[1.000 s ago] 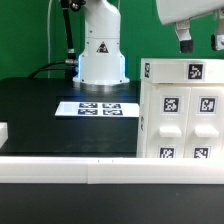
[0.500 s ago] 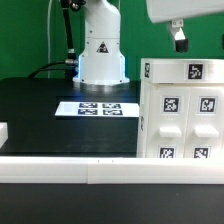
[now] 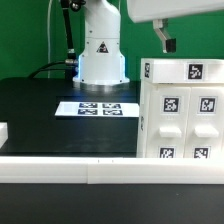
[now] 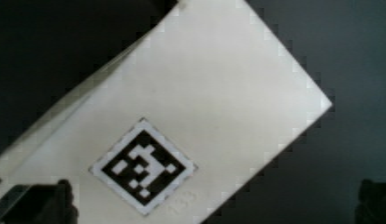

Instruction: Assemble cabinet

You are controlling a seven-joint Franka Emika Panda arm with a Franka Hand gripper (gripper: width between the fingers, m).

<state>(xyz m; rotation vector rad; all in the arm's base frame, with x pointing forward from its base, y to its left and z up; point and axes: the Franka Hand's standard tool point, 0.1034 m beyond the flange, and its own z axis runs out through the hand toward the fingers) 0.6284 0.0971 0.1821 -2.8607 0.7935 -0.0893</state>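
Exterior view shows the gripper (image 3: pixel 190 40) hanging in free air at about 1 o'clock of the frame, just above the white cabinet body (image 3: pixel 180 110), which stands on the black table (image 3: pixel 40 110) at 4 o'clock. Its fingers are apart and hold nothing. To grasp well, I would centre the jaws over the tagged top panel (image 4: pixel 190 110) before descending, so both fingers clear its edges

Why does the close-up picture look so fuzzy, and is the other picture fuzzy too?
Wrist view: soft and blurry, the tag on the white cabinet panel has smeared edges. Exterior view: sharper, the cabinet's tags look crisp, and the marker board is evenly lit, without glare.
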